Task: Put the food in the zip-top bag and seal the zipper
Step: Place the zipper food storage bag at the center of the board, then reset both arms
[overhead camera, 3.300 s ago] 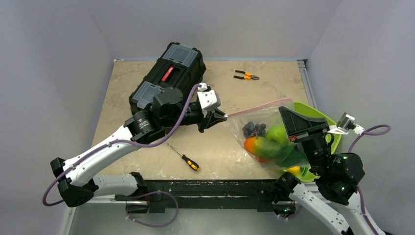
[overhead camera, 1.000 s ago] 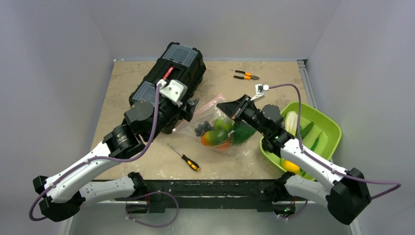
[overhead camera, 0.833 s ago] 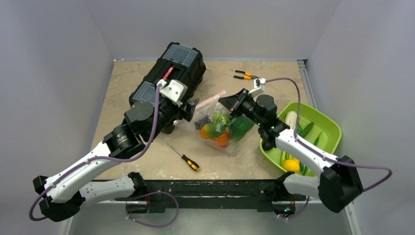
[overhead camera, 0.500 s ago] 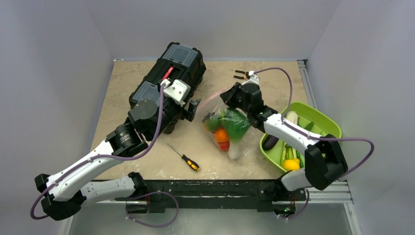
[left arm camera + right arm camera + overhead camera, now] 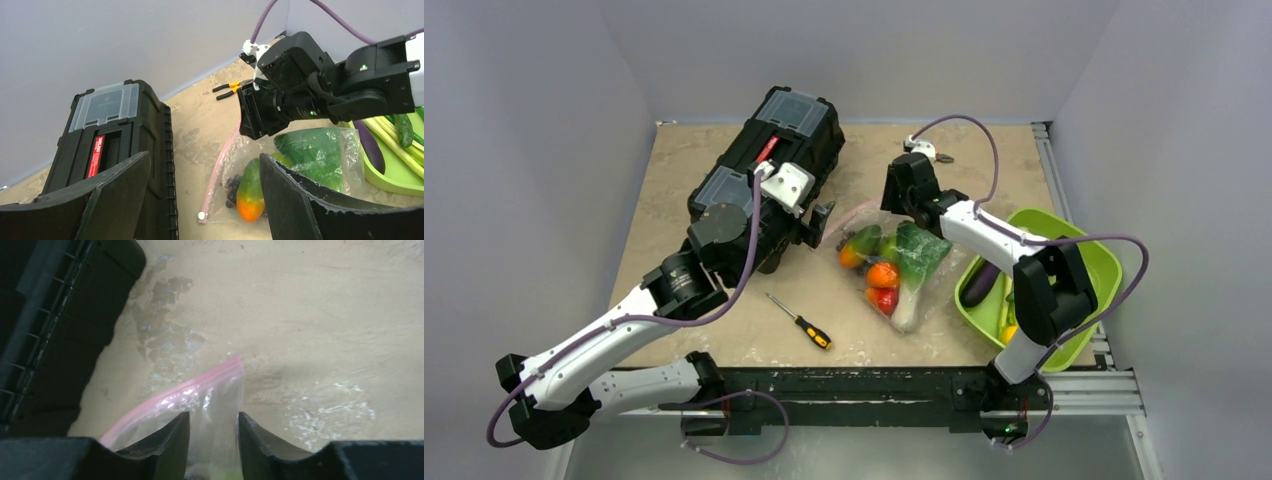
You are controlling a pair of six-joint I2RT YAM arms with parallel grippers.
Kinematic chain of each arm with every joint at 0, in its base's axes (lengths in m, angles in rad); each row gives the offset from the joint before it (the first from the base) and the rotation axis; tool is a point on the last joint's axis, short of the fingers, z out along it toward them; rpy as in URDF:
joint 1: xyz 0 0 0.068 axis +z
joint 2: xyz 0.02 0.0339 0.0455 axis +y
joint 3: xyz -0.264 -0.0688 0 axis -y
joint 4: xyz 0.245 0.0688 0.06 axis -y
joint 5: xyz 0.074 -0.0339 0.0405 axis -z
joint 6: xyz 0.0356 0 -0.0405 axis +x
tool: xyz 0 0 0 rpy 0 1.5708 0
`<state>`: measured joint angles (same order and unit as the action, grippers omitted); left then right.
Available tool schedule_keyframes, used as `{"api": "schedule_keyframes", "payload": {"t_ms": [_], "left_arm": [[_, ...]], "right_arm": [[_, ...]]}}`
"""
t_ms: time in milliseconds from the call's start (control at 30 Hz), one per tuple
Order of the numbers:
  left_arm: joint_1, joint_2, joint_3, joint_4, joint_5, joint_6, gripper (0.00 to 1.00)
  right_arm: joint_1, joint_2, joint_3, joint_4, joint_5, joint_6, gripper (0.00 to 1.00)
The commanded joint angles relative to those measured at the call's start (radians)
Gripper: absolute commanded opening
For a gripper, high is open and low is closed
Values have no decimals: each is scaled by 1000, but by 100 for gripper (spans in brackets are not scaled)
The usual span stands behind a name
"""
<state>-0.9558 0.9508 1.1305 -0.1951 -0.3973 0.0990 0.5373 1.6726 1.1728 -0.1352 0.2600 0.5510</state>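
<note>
Clear zip-top bag (image 5: 921,285) flat on desk (image 5: 994,160), right of toolbox (image 5: 764,160); food (image 5: 883,274) inside. Right jaws narrow, open above bag, no pinch. Left jaws wide, at toolbox's right side. Advice: clamp zipper end squarely, slide along strip.

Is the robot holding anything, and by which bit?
Nothing seems held. The left fingers are wide open. The right fingers stand parted in the air above the clear zip-top bag, not pinching.

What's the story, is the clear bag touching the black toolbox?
Apart. The left wrist view shows bare table between the toolbox and the zip-top bag.
</note>
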Motion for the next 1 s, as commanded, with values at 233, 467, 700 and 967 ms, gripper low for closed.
{"api": "schedule_keyframes", "payload": {"t_ms": [233,467,700,967], "left_arm": [[5,5,-2,44,-25,31,80],[5,-75,-12,64,-110,20,88],[6,-215,-29,54,-192,-17,91],[6,-476,8,-304,-257,-292,93]], "right_arm": [[44,-265,83,-259,242,-221,87],[68,-590,-31,-329,154,-246,99],[69,-987,-71,-389,144,-236,99],[68,-1224,-2,-498,165,-237,99]]}}
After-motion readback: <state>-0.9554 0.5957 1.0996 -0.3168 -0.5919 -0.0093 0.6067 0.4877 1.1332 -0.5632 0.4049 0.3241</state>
